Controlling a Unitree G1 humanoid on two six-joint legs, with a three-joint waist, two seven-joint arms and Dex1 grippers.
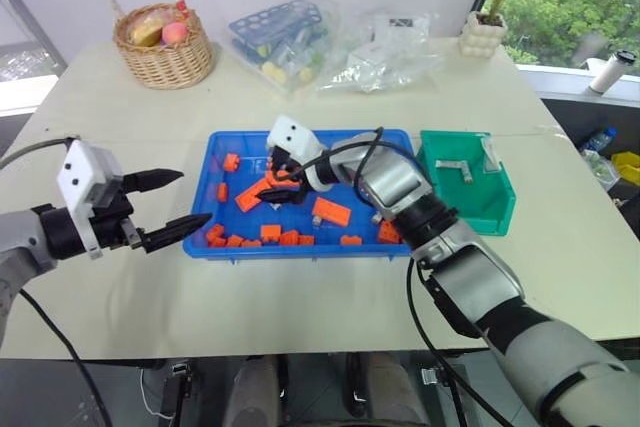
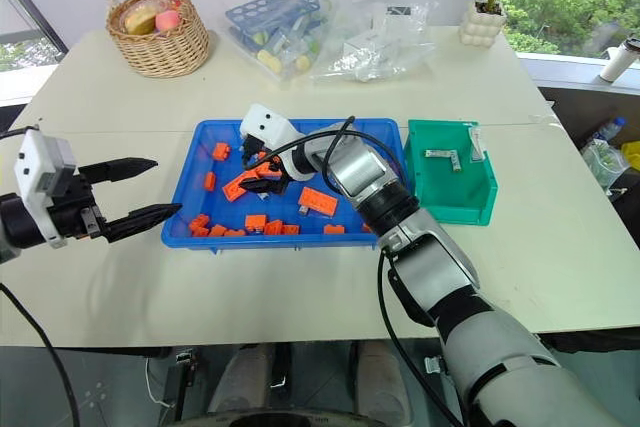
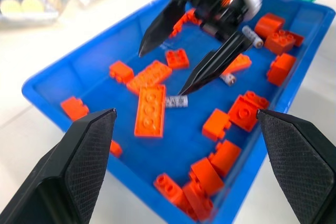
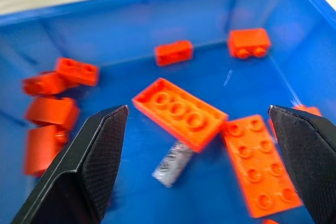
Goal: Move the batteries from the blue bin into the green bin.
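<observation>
- Right gripper (image 3: 184, 69) inside blue bin (image 1: 390, 245), fingers spread wide above a battery (image 4: 173, 163) lying beside orange bricks (image 4: 178, 111)
- Left gripper (image 1: 185, 202) fingers apart, holding nothing

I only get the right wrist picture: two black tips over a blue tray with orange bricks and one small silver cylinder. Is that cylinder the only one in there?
Observer: No. The left wrist view shows more batteries: one lying beside a long brick, another farther along the blue bin.
Operator: Where are they meant to end up?
Observer: In the green bin, standing just beyond the blue bin's end on the robot's right. It already holds a few small silver-grey pieces.
Operator: What is the other arm doing?
Observer: The left pincer hangs open outside the blue bin's opposite end, holding nothing.
Operator: And mine?
Observer: The right pincer is open, tips pointing down among the bricks.
</observation>
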